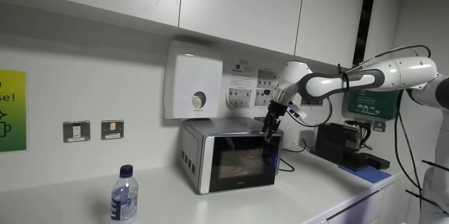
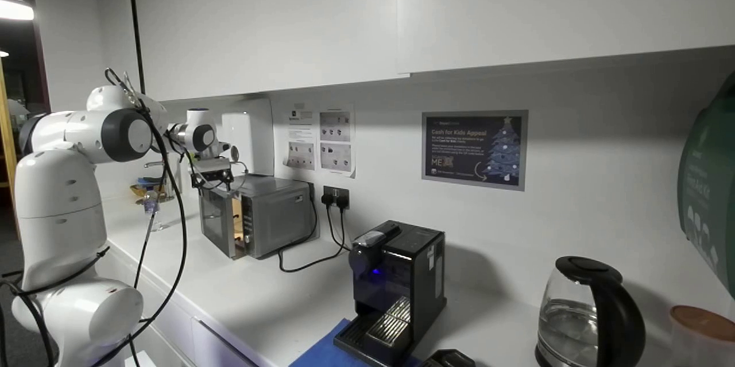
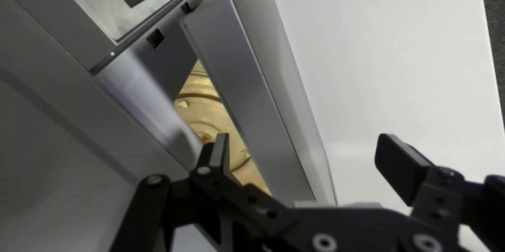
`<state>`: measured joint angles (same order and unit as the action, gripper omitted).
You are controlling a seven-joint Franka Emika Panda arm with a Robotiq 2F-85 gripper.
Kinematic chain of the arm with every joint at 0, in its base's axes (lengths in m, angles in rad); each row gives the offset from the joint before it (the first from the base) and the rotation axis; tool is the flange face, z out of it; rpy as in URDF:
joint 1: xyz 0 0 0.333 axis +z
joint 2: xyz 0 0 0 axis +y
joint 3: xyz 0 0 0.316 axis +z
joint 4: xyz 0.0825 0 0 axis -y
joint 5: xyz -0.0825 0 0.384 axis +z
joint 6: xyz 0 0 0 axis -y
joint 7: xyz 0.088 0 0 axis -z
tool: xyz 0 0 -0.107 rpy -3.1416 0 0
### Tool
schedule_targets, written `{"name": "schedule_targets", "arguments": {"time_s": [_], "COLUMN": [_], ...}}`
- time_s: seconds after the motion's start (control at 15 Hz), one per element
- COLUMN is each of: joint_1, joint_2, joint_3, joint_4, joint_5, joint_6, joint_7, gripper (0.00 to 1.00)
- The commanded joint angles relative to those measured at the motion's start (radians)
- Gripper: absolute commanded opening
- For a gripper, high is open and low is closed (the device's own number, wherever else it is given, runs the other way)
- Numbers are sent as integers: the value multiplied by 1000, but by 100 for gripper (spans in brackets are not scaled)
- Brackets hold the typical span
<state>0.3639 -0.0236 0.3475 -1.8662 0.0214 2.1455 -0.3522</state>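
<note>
A grey microwave (image 1: 191,147) with a dark glass front stands on the white counter; it also shows in an exterior view (image 2: 281,212) and the wrist view (image 3: 47,157). Its door (image 2: 217,220) is partly open, and the lit inside (image 3: 201,114) shows through the gap. My black gripper (image 1: 268,135) is at the upper front of the microwave, near the door's free side. In the wrist view the gripper (image 3: 302,137) is open and holds nothing. The door's edge (image 3: 252,86) lies between its two fingers, one over the gap. I cannot tell whether a finger touches the door.
A water bottle (image 1: 123,197) stands on the counter (image 1: 168,206). A black coffee machine (image 2: 402,281) on a blue mat (image 2: 330,347), a glass kettle (image 2: 591,309) and cables (image 2: 298,266) are also there. A towel dispenser (image 1: 193,80) and cupboards (image 1: 242,6) are above.
</note>
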Motion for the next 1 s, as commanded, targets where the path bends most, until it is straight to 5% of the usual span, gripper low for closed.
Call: {"name": "schedule_targets", "arguments": {"time_s": [0.0,0.4,0.93], "joint_1": [-14,-19,-25], "joint_2": [-6,-4,-7], "joint_3": [-14,-32,-35], "joint_4": [13,-1,-23], "joint_5": [-4,43,128], "joint_6": [18,48,21], "joint_7": [-102,-254,-302], "gripper": [100,100,100]}}
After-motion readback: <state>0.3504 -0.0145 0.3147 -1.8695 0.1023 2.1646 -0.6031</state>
